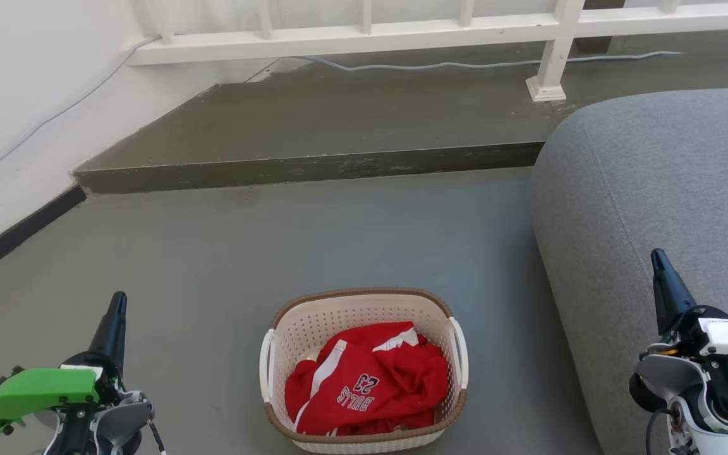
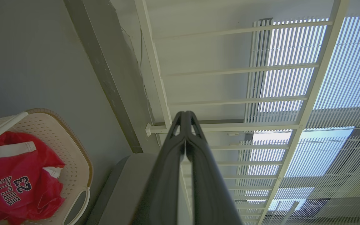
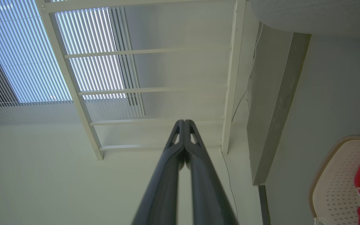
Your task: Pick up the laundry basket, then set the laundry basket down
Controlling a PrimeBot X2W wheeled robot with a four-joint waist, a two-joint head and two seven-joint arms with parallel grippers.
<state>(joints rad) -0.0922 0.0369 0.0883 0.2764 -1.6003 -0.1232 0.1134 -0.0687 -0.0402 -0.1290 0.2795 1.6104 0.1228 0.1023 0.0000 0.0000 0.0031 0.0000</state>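
Note:
The laundry basket (image 1: 364,316), cream-white and perforated with a brown rim and white side handles, stands on the grey floor at the bottom centre of the head view. A red jersey (image 1: 367,385) lies bunched inside it. My left gripper (image 1: 117,300) hangs well to the basket's left, shut and holding nothing. My right gripper (image 1: 658,258) is far off to the basket's right, in front of the sofa, also shut and empty. The left wrist view catches the basket (image 2: 70,150) at its lower left, beside its shut gripper (image 2: 185,114). In the right wrist view the basket (image 3: 333,178) sits at the lower right, with that gripper (image 3: 184,122) shut.
A grey sofa (image 1: 667,189) fills the right side, close to the basket. A raised concrete step (image 1: 307,167) crosses behind the basket, with a white railing (image 1: 452,28) and a cable (image 1: 465,64) on it. A white wall (image 1: 16,114) with a dark skirting runs along the left.

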